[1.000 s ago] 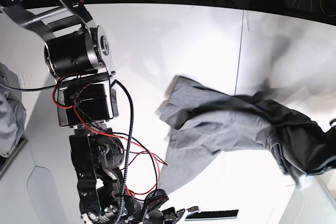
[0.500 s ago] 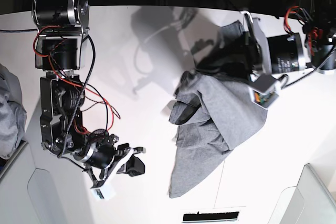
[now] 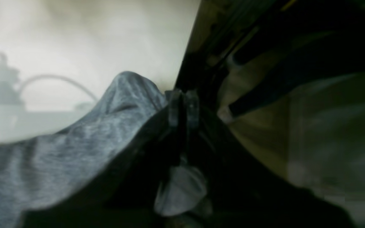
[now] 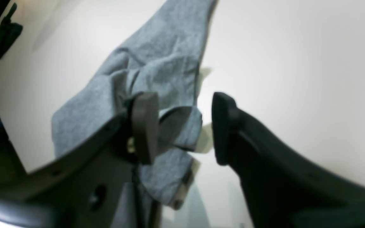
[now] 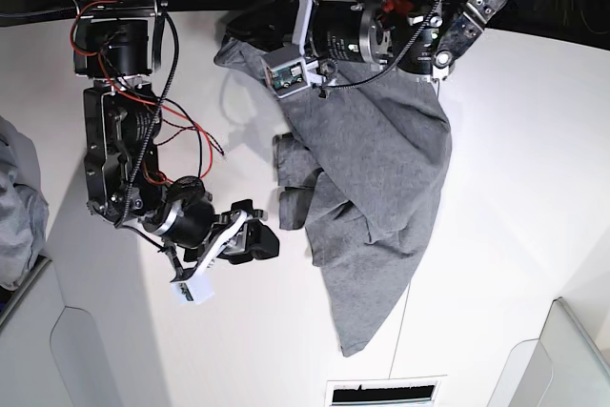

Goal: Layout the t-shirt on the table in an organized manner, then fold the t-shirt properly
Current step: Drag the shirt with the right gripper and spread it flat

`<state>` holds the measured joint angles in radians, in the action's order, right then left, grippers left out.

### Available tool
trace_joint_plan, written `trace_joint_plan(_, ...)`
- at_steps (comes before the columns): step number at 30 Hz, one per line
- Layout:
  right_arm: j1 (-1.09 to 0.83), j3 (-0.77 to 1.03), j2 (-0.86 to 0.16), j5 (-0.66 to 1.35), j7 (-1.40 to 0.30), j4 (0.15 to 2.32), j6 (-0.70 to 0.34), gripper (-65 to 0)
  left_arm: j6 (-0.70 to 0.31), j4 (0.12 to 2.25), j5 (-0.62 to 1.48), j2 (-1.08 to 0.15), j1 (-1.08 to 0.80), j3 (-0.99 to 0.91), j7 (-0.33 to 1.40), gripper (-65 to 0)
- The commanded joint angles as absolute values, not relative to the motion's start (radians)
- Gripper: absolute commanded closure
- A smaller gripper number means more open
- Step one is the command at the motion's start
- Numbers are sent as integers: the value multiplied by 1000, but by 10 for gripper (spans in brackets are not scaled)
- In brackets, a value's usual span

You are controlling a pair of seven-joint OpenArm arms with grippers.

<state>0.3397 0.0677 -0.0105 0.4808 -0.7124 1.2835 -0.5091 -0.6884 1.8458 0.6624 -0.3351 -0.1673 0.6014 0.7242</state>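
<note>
The grey t-shirt (image 5: 381,169) lies stretched over the white table (image 5: 515,140), from the far edge down to a point near the front. Its near-left part is bunched into folds. My left gripper (image 5: 243,35) reaches along the far edge to the shirt's top left corner. In the left wrist view its fingertips (image 3: 174,107) stand close together in dark cloth of the t-shirt (image 3: 74,148), and whether they pinch it is hidden. My right gripper (image 5: 265,235) hovers open just left of the folds. A folded sleeve of the t-shirt (image 4: 157,57) shows behind the right gripper (image 4: 182,126).
A pale grey heap of cloth (image 5: 19,216) sits at the left edge. A black strip (image 5: 381,393) lies at the front edge. A thin dark seam (image 5: 405,321) runs across the table. My left arm's motors and cables hang over the far edge.
My left arm has swung the shirt's held corner to the far left, drawing the cloth out longer. My right gripper has opened and shifted right toward the shirt's bunched edge.
</note>
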Motion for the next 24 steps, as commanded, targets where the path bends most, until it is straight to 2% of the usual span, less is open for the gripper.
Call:
trace_joint_plan(1,350,67,-1,470,-682,1298,-516,-276,-698,1849,690,-332,-160,603,696,-160)
trace_joint_plan(3,334,67,19,414,-636,1278,-502,-276,-698,1847,693,-334,-161,600,702,-245)
trace_joint_plan(8,342,52,46,343,-504,1116,-495,-276,-698,1912,756,-336,-158,522,769,-252)
trace_joint_plan(13,377,-39,65,325,-489,942,-513,-271,-698,1958,781,-336,-159,365,800,-252)
trace_joint_plan(15,380,-84,70,309,-481,919,-509,-206,-698,1954,781,-336,-164,288,820,-252)
trace_joint_plan(18,386,-133,69,269,-474,918,-510,-25,-698,1919,781,-339,-172,179,820,-251)
trace_joint_plan(19,391,-139,69,247,-458,918,-511,0,-698,1893,781,-346,-172,154,820,-251)
trace_joint_plan(24,470,-125,46,151,-395,923,-509,0,-698,1731,784,-383,-172,121,812,-251)
